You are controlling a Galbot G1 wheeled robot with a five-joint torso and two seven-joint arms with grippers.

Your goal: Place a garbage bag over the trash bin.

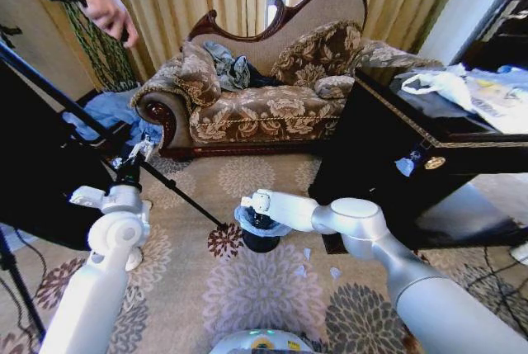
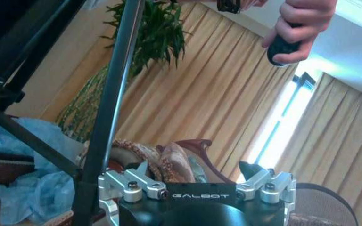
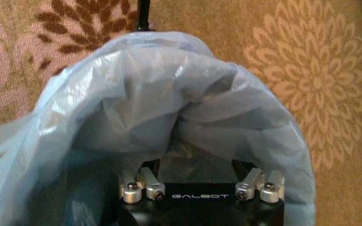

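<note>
1. the right gripper (image 1: 257, 220) reaches down into the mouth of the garbage bag (image 1: 247, 224), which sits over the trash bin (image 1: 261, 241) on the patterned carpet (image 1: 264, 296).
2. in the right wrist view the right gripper (image 3: 201, 162) has its fingers spread apart inside the bag, and the garbage bag (image 3: 168, 108) arches over and around them in pale blue-white crinkled folds; the finger ends are buried in the plastic, so whether they pinch any film cannot be told.
3. the bag's rim curves in a wide loop ahead of that gripper and down both of its sides, with carpet showing just beyond the rim.
4. the bin itself is just below the right gripper; its black base shows beneath the bag in the head view.
5. the left gripper (image 1: 139, 152) is raised well apart from the bin, close beside a black tripod leg (image 1: 177, 195).
6. in the left wrist view the left gripper (image 2: 197, 174) has its fingers apart and holds nothing; the tripod leg (image 2: 109, 108) runs right past one finger.
7. beyond the left gripper are gold curtains (image 2: 200, 94), a brighter blue cloth heap (image 2: 36, 188) and a person's hand (image 2: 300, 26) gripping a small dark object.
8. far ahead of both grippers stands a floral sofa (image 1: 264, 90).
</note>
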